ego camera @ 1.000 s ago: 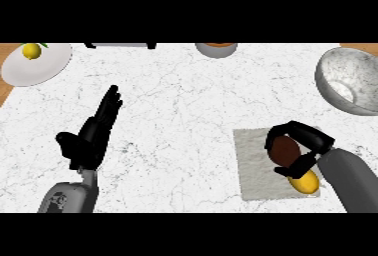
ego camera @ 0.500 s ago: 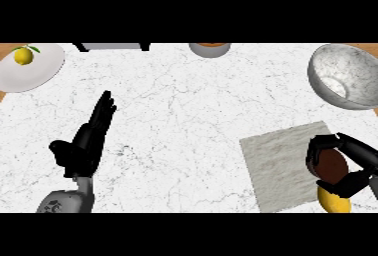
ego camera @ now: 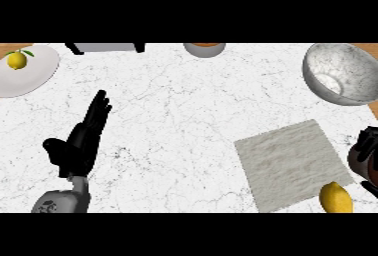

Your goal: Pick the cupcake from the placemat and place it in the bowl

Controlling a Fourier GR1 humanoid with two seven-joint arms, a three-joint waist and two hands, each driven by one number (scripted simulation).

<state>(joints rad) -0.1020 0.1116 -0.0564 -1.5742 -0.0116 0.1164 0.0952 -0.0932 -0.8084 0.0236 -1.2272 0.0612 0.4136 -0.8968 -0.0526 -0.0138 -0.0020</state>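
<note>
Right robot hand (ego camera: 367, 159) at the right edge, fingers curled round the brown cupcake (ego camera: 358, 156) beside the grey placemat (ego camera: 291, 165); left robot hand (ego camera: 81, 142) open, resting above the white marble tabletop (ego camera: 184, 110); bowl (ego camera: 341, 72) upper right.

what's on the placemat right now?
Placemat looks bare, except a lemon overlapping its near right corner. The cupcake is off to the right edge, in the right robot hand, mostly covered by it.

Black robot hand (ego camera: 80, 145), grey forearm (ego camera: 63, 200)
</note>
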